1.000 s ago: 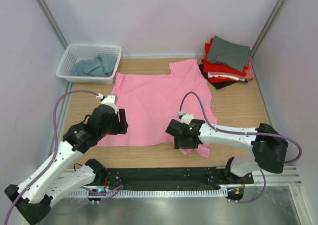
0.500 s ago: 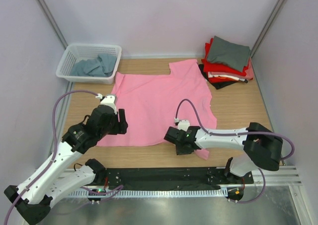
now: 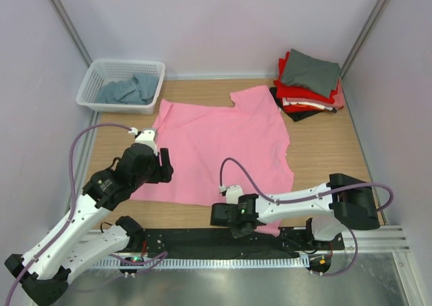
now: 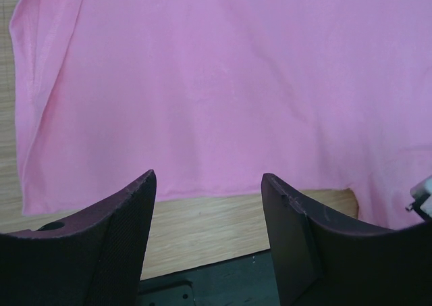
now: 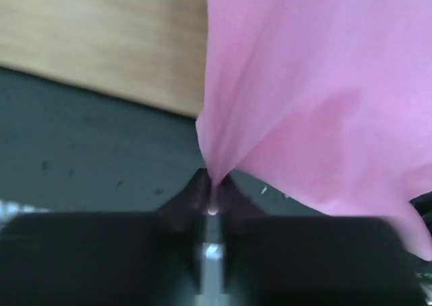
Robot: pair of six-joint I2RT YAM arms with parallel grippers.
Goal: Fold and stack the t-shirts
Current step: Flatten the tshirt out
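Note:
A pink t-shirt (image 3: 219, 140) lies spread flat on the wooden table; it fills the left wrist view (image 4: 223, 83). My right gripper (image 3: 219, 215) sits low at the table's near edge, shut on a pinch of the pink t-shirt (image 5: 304, 96) at its near right corner; the fabric rises from the closed jaws (image 5: 211, 188). My left gripper (image 3: 162, 165) hovers open over the shirt's near left hem (image 4: 209, 177) with nothing between its fingers. Folded t-shirts (image 3: 309, 83) are stacked at the back right, grey on top of red and black.
A white lattice basket (image 3: 101, 68) at the back left holds a crumpled grey-blue t-shirt (image 3: 129, 90). A black base plate (image 3: 182, 237) runs along the near edge, just under the right gripper. Walls close in on three sides.
My right gripper has shut on the pink t-shirt's near right corner and slid left and nearer along the table edge, dragging that corner with it. The left arm has not moved.

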